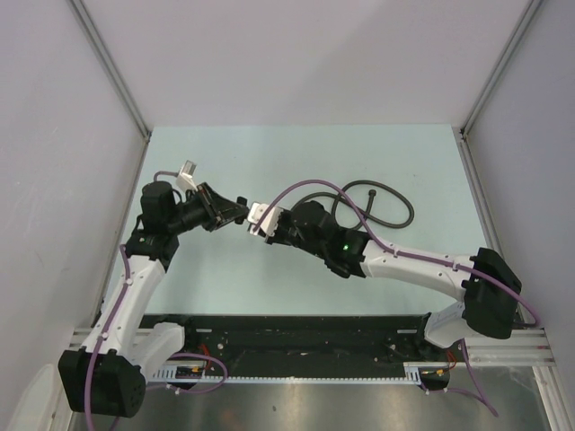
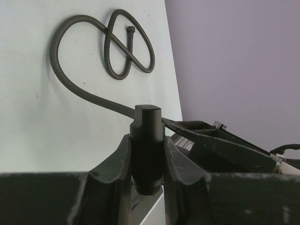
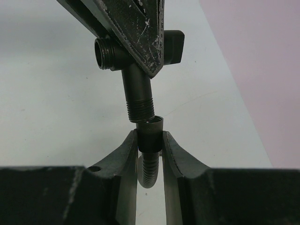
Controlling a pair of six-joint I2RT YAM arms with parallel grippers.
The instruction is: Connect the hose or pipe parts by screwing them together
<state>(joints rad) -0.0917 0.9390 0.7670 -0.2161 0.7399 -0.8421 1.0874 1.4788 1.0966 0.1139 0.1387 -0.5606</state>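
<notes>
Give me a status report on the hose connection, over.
Left gripper shut on black fitting. Right gripper shut on hose nut. Fitting's threads at the nut's mouth, all exposed. Nothing in the way.

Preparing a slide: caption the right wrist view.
Right gripper holds the hose by its end nut against the threaded stem of the fitting in the left gripper.
</notes>
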